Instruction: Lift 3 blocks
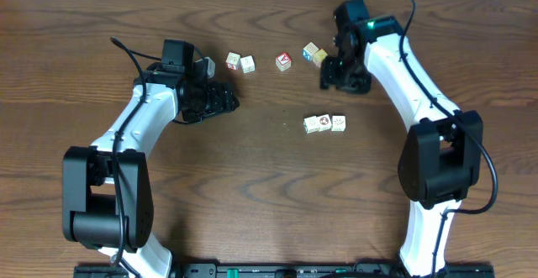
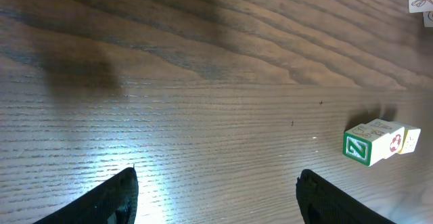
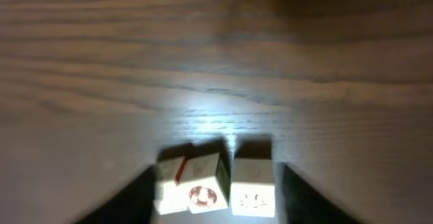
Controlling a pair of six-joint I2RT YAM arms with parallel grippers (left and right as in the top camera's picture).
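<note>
While its fingers are showing apart in a blurred wrist view, the right pincer (image 3: 216, 178) is above the table, short of the row of three blocks (image 1: 324, 123), and it is not grasping them. The blocks are lying side by side, touching, on the table (image 1: 252, 194). The left pincer (image 2: 216, 183) is gaping released, holding nothing, well apart from them.
</note>
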